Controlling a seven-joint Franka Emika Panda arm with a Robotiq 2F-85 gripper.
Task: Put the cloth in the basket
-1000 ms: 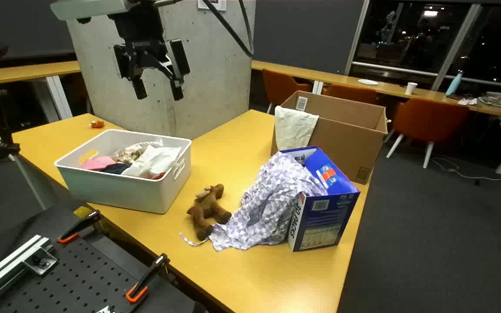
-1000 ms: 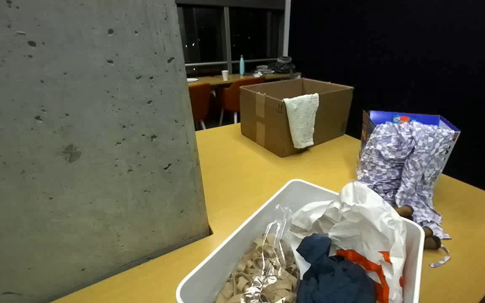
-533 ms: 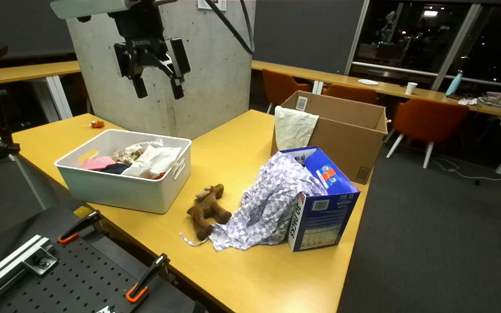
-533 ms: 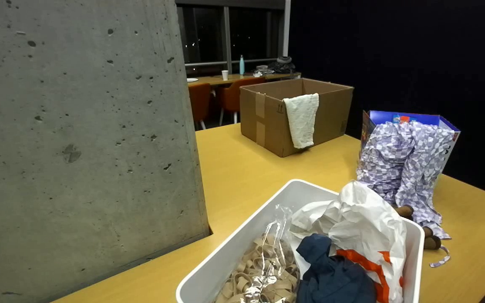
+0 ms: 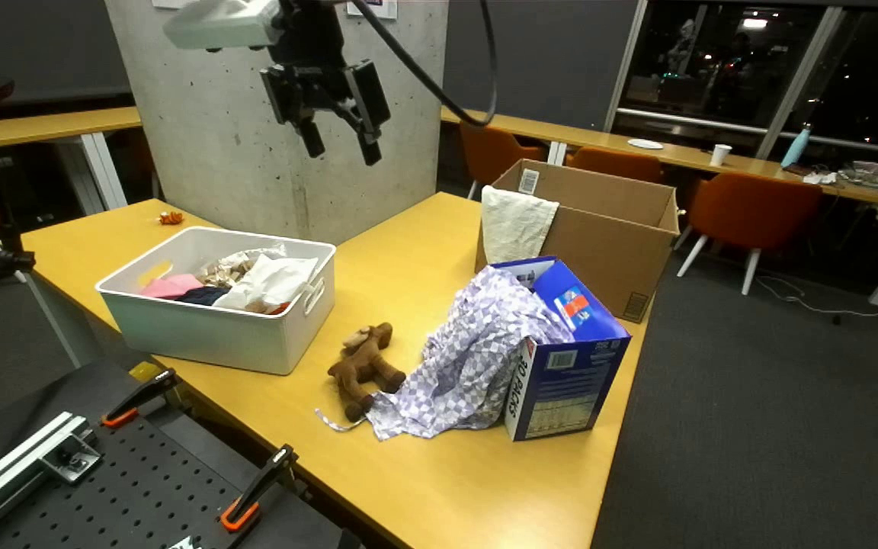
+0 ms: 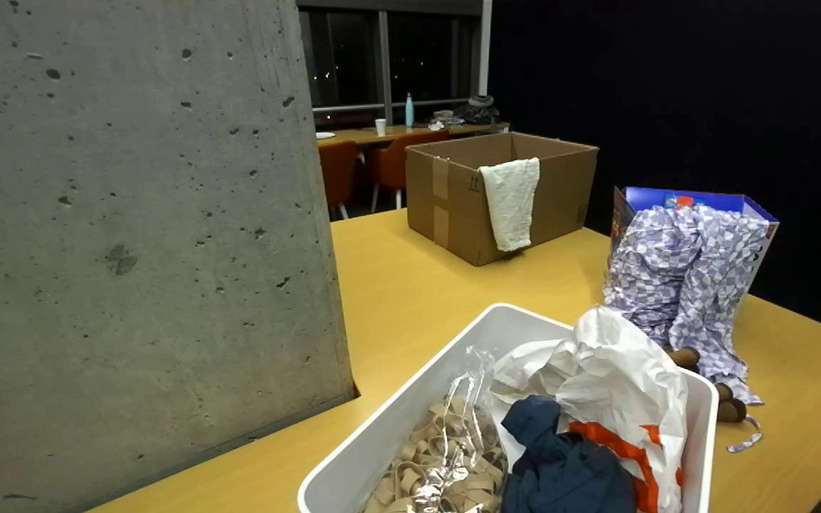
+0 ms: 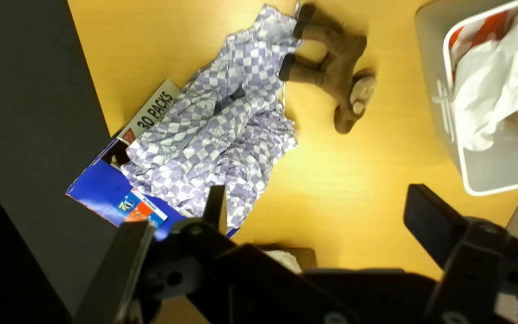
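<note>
A purple-and-white checkered cloth (image 5: 473, 366) hangs out of the blue box onto the table; it also shows in an exterior view (image 6: 656, 263) and the wrist view (image 7: 236, 135). A white cloth (image 5: 515, 225) is draped over the cardboard box's rim, also seen in an exterior view (image 6: 512, 203); only a bit shows in the wrist view (image 7: 286, 259). The white basket (image 5: 206, 335) holds a white bag, dark fabric and other items; it also shows in the wrist view (image 7: 434, 90). My gripper (image 5: 341, 147) is open and empty, high above the table. Its fingers show in the wrist view (image 7: 317, 200).
The cardboard box (image 5: 599, 252) stands behind the blue box (image 5: 572, 389). A brown plush animal (image 5: 366, 370) lies between basket and checkered cloth, touching the cloth. A concrete pillar (image 5: 363, 191) rises behind the table. A small orange item (image 5: 171, 218) lies at the far left.
My gripper has moved to the right in the exterior view, away from above the basket, and stays open. The cloths, boxes and basket have not moved.
</note>
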